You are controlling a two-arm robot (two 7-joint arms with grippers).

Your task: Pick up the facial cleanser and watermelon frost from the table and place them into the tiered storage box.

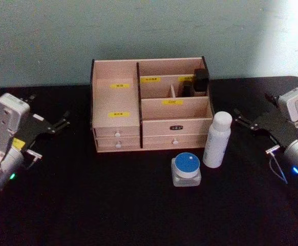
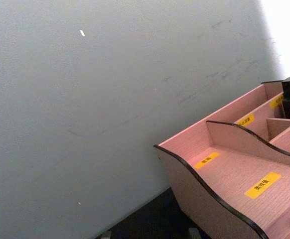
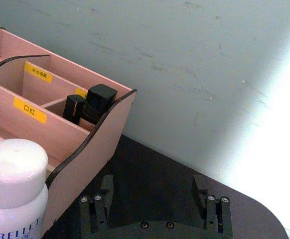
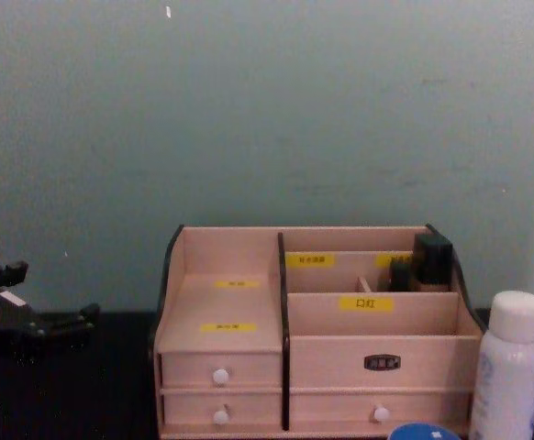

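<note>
The facial cleanser [image 1: 217, 139], a tall white bottle with a rounded cap, stands on the black table just right of the tiered storage box [image 1: 118, 105]. It also appears in the right wrist view [image 3: 13, 186] and the chest view [image 4: 510, 367]. The watermelon frost [image 1: 186, 169], a squat clear jar with a blue lid, sits in front of the box, to the left of the bottle. My left gripper [image 1: 63, 121] hovers open to the left of the box. My right gripper [image 1: 239, 119] is open to the right of the bottle, with nothing between its fingers [image 3: 105, 191].
Dark small items [image 1: 200, 81] stand in the box's back right compartment. The box [image 4: 230, 357] has white-knobbed drawers along its front and yellow labels. A pale wall rises right behind it. Bare black table [image 1: 87, 205] stretches in front and to both sides.
</note>
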